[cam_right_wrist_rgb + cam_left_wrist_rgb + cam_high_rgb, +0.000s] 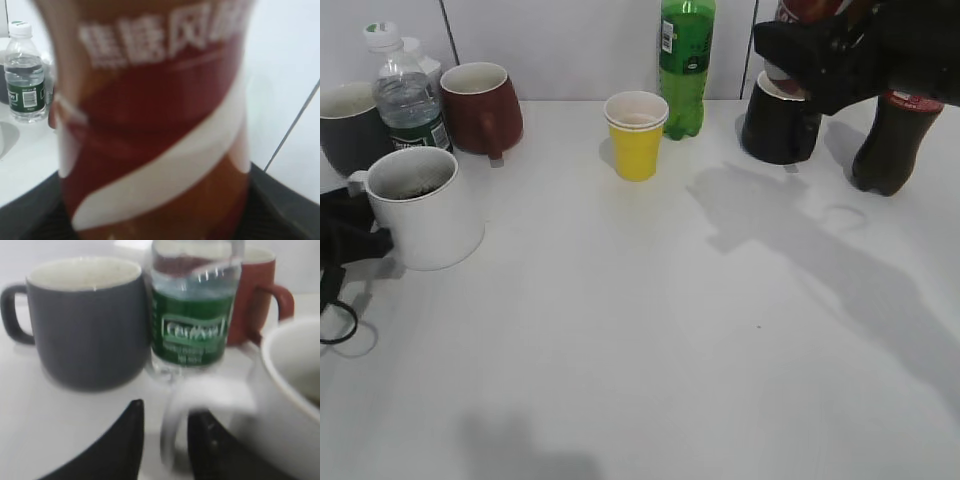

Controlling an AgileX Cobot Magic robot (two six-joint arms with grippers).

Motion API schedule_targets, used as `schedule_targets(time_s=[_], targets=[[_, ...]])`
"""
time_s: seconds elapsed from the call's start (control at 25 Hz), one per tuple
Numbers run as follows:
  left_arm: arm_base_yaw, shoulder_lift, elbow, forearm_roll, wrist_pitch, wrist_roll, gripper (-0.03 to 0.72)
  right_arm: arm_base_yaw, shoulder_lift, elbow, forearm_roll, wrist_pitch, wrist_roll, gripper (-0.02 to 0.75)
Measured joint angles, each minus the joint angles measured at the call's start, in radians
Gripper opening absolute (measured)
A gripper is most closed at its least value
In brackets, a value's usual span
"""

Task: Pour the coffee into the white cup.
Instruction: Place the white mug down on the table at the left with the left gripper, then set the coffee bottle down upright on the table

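The white cup (425, 205) stands at the left of the table, and its inside looks dark. In the left wrist view its body (290, 390) is at the right and its handle (172, 435) lies between my left gripper's (167, 445) fingers. There is a small gap on each side of the handle, so the jaws are open around it. My right gripper (820, 55) is shut on the brown coffee bottle with white swirls (150, 125). It holds the bottle in the air above the black mug (780, 125) at the back right.
A dark cola bottle (890, 140) stands right of the black mug. A green bottle (685, 60) and a yellow paper cup (636, 135) are at the back middle. A red-brown mug (480, 108), a water bottle (408, 95) and a grey mug (348, 125) stand behind the white cup.
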Motion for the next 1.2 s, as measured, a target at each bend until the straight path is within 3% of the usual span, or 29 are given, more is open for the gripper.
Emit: schedule_targets(time_s=[0.2, 0.48, 0.6, 1.0, 1.2], targets=[[0.000, -0.055, 0.079, -0.009, -0.004, -0.003, 0.274, 0.000, 0.000, 0.000, 0.058, 0.005, -0.001, 0.536], [0.000, -0.154, 0.157, -0.046, 0.000, -0.003, 0.274, 0.000, 0.005, 0.000, 0.275, 0.104, -0.068, 0.536], [-0.003, -0.198, 0.167, -0.037, -0.001, -0.003, 0.274, 0.000, 0.031, 0.000, 0.318, 0.110, -0.101, 0.536], [-0.008, -0.375, 0.188, 0.147, -0.002, -0.046, 0.274, 0.000, 0.209, 0.028, 0.355, 0.056, -0.121, 0.536], [-0.010, -0.434, 0.188, 0.198, -0.005, -0.095, 0.274, 0.000, 0.319, 0.050, 0.464, -0.042, -0.208, 0.536]])
